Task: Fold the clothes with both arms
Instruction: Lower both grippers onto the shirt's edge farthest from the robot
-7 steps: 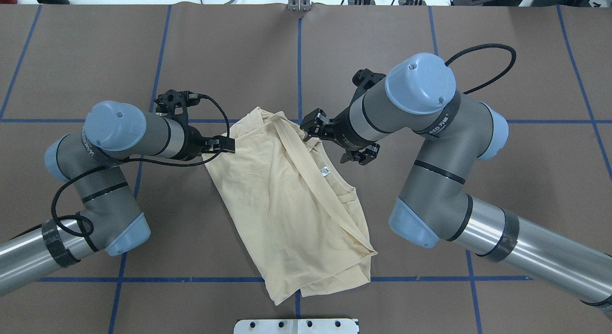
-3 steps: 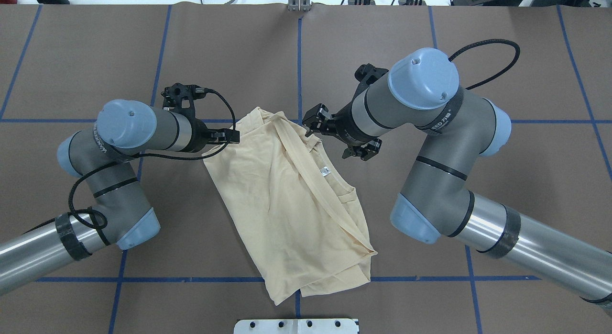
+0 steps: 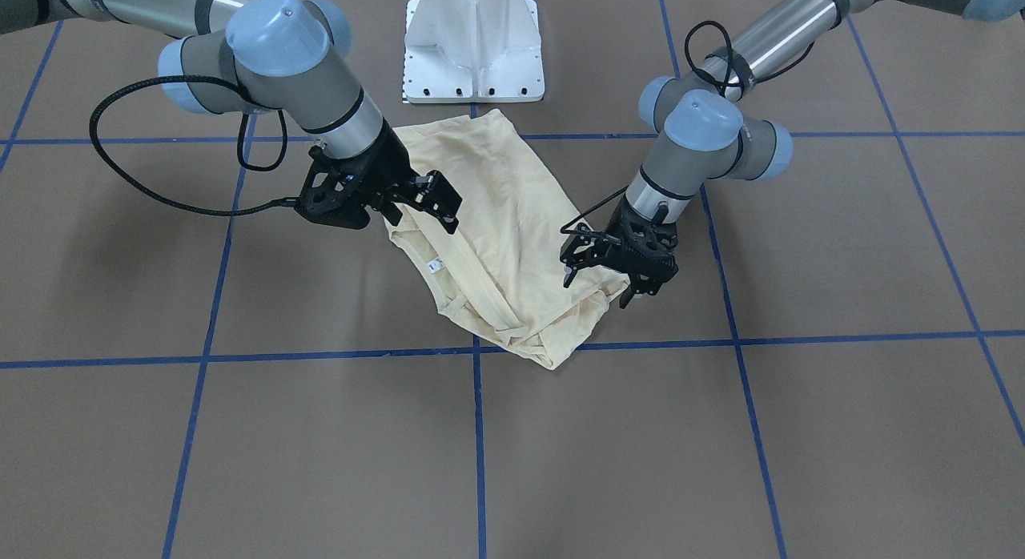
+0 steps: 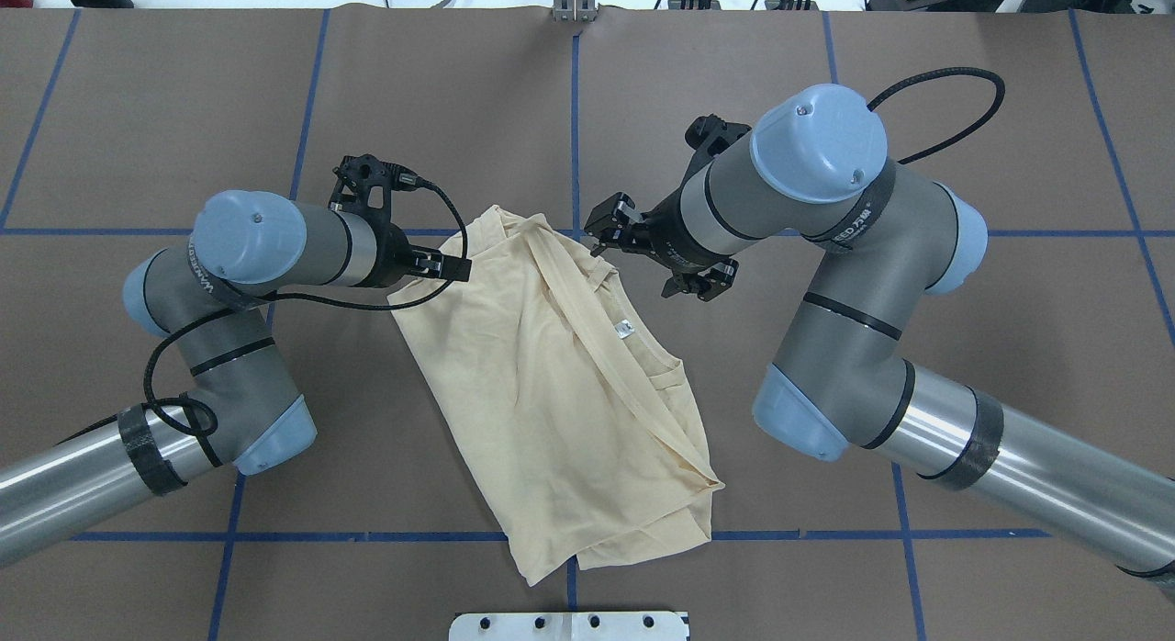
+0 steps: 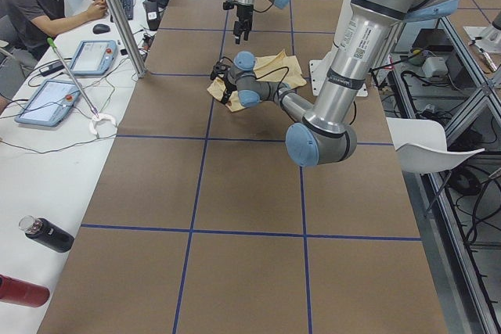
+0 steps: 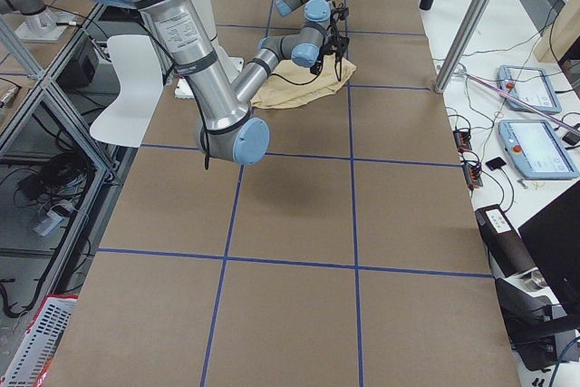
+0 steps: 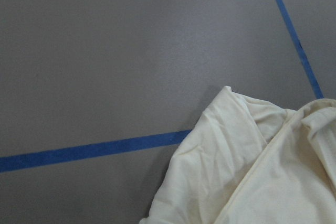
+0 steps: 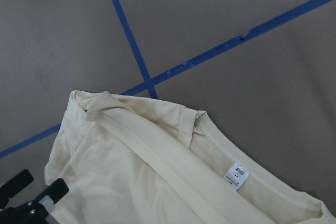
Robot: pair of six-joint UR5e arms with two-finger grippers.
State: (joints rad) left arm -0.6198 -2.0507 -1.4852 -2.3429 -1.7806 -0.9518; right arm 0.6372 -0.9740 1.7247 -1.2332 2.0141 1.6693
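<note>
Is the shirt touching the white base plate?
Apart. In the overhead view, a strip of bare brown table shows between the near edge of the shirt and the base plate.

Six cameras around one taped table (image 4: 138, 118).
The overhead view looks forward and down from behind the robot; the front-facing one faces it from across the table, white pedestal base (image 3: 474, 42) at top. Both share the cream T-shirt (image 4: 542, 393) at centre. Two end views look along the table from afar, the T-shirt small in each. Both wrist cameras sit close above the T-shirt's far end and blue tape lines (image 8: 126, 30).
</note>
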